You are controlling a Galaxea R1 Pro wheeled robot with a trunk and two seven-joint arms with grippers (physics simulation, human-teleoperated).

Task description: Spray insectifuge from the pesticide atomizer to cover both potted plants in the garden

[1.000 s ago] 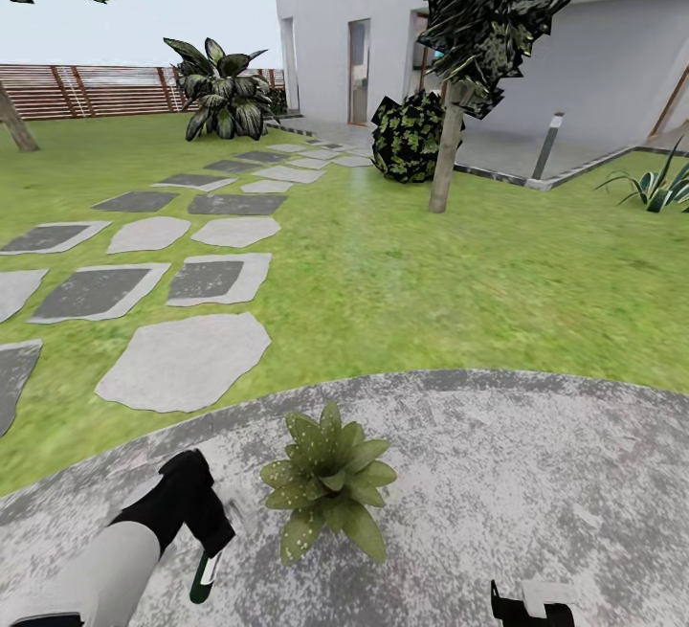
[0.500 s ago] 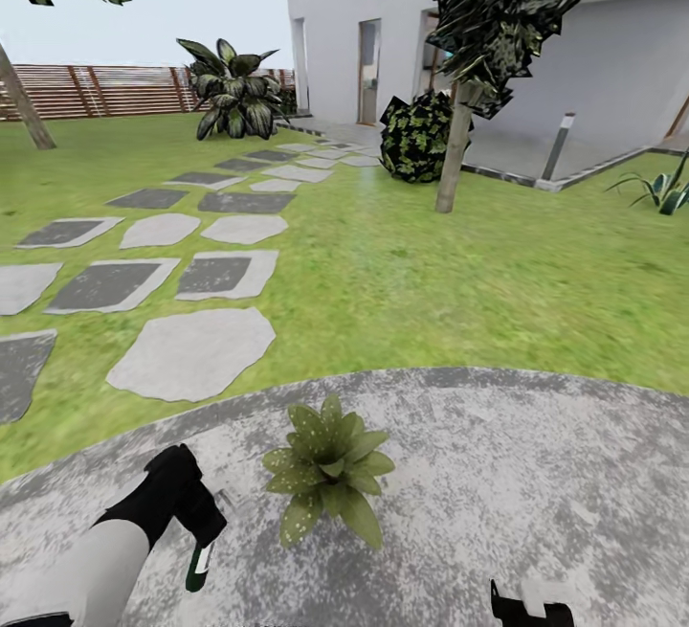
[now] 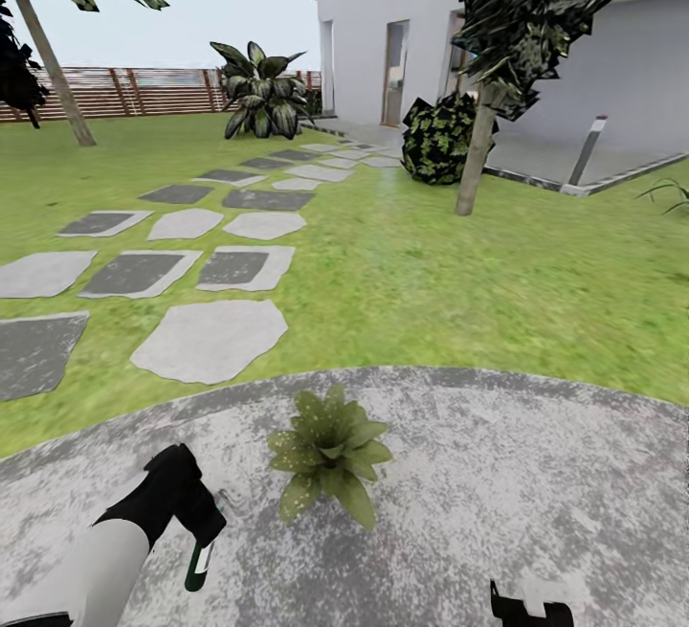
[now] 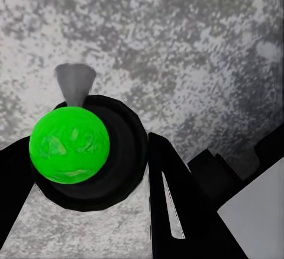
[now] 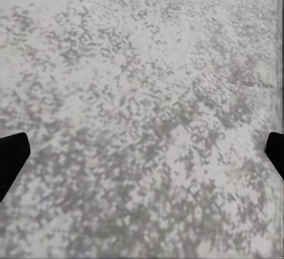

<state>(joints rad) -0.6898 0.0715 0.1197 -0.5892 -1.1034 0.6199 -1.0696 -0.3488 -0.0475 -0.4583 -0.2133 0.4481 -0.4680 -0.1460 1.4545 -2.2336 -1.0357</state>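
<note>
One potted plant [image 3: 330, 455], a low rosette of speckled green leaves, sits on the round grey stone patio [image 3: 498, 474]. The second plant is out of view. Left of the plant, my left gripper [image 3: 196, 539] is shut on the pesticide atomizer [image 3: 199, 562], a slim dark green bottle with a white label, hanging down and tilted, a short gap from the leaves. In the left wrist view the atomizer [image 4: 70, 145] appears end-on as a bright green round between black fingers [image 4: 171, 205]. My right gripper [image 3: 531, 608] is low over the patio, its fingertips [image 5: 12, 161] wide apart.
Green lawn [image 3: 431, 273] rings the patio. Stepping stones [image 3: 211, 340] lead away at the left toward a big leafy palm [image 3: 263, 91] and a brown slatted fence [image 3: 144, 91]. A thin tree [image 3: 474, 163], a dark round bush [image 3: 440, 139] and a white house [image 3: 536, 53] stand at the right.
The whole picture has shifted right, so the camera has turned left. The left gripper still holds the atomizer beside the plant, much as before.
</note>
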